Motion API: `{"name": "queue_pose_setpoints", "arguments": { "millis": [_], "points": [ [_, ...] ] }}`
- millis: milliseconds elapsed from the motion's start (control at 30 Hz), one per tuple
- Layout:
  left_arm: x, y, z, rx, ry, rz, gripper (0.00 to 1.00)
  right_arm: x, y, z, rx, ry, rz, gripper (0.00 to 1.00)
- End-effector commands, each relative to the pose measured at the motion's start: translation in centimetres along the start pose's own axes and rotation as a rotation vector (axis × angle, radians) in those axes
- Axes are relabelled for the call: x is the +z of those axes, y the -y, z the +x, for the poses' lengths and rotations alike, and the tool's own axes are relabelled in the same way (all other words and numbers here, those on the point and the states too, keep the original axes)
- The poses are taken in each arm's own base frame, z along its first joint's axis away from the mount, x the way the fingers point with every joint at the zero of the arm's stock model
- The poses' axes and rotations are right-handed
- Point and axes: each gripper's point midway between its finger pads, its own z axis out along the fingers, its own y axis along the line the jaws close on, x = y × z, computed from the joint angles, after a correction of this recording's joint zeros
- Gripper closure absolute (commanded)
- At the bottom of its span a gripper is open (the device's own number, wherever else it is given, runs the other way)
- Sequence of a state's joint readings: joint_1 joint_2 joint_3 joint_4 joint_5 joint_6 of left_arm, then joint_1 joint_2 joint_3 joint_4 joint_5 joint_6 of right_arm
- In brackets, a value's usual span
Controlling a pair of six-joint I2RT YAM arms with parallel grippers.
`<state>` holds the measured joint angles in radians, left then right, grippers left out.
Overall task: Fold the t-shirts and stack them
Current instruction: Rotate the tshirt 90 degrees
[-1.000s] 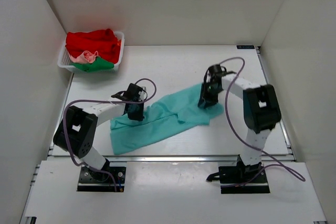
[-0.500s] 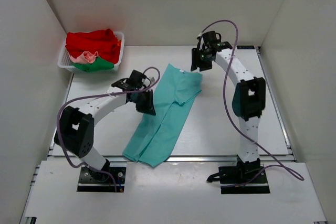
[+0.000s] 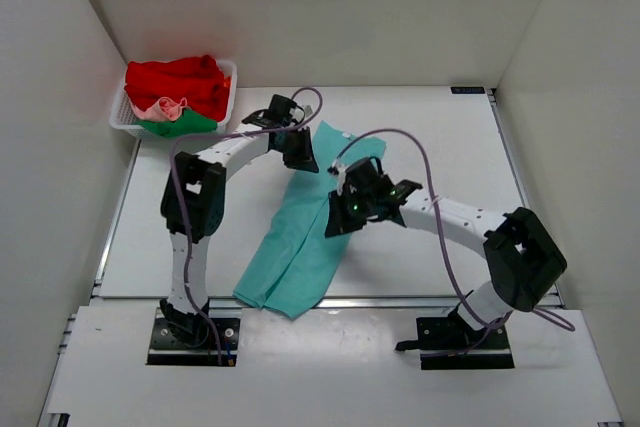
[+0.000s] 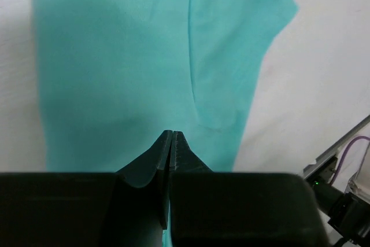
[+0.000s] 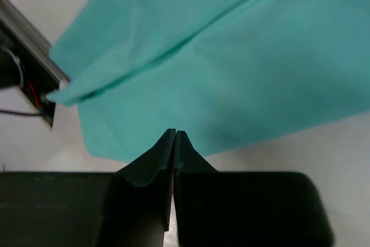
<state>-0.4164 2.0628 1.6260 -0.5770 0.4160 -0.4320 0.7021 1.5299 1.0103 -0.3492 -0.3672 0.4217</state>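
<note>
1. While the teal shirt (image 3: 300,237) lies folded into a long strip, slanting from upper centre down to the table's (image 3: 450,147) lower edge, both arms hang over it.
2. Over the strip's upper end, the left gripper (image 3: 303,157) is pinched tip to tip, with no cloth seen between its fingers.
3. At mid-frame, over the strip's right edge, the right gripper (image 3: 338,224) is likewise closed and empty.
4. At upper left, a red shirt (image 3: 180,77), pink shirt (image 3: 165,107) and green shirt (image 3: 185,127) sit heaped in a white basket (image 3: 119,119).

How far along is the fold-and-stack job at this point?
Done: the teal t-shirt lies folded lengthwise into a long strip. In hand: the left end effector and right end effector hover shut over it, apparently gripping nothing. Left: its cross folds, plus the red t-shirt, pink t-shirt and green t-shirt in the basket. No stack yet.
</note>
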Motion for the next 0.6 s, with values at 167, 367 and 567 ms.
{"name": "queue_pose_setpoints", "arguments": {
  "millis": [167,367,567],
  "points": [
    [3.9,0.5,-2.1,0.023,-0.056,-0.018,0.92,5.1,-3.7,5.8,0.002,-0.153,-0.143,0.99],
    [5.4,-2.7,-4.5,-0.071,-0.019,-0.1,0.95,5.0,3.4,8.7,0.094,-0.311,0.109,1.0],
    [6.4,-5.2,-7.3,-0.173,0.034,-0.16,0.96,1.9,11.0,7.4,0.103,-0.353,0.358,1.0]
  ]
}}
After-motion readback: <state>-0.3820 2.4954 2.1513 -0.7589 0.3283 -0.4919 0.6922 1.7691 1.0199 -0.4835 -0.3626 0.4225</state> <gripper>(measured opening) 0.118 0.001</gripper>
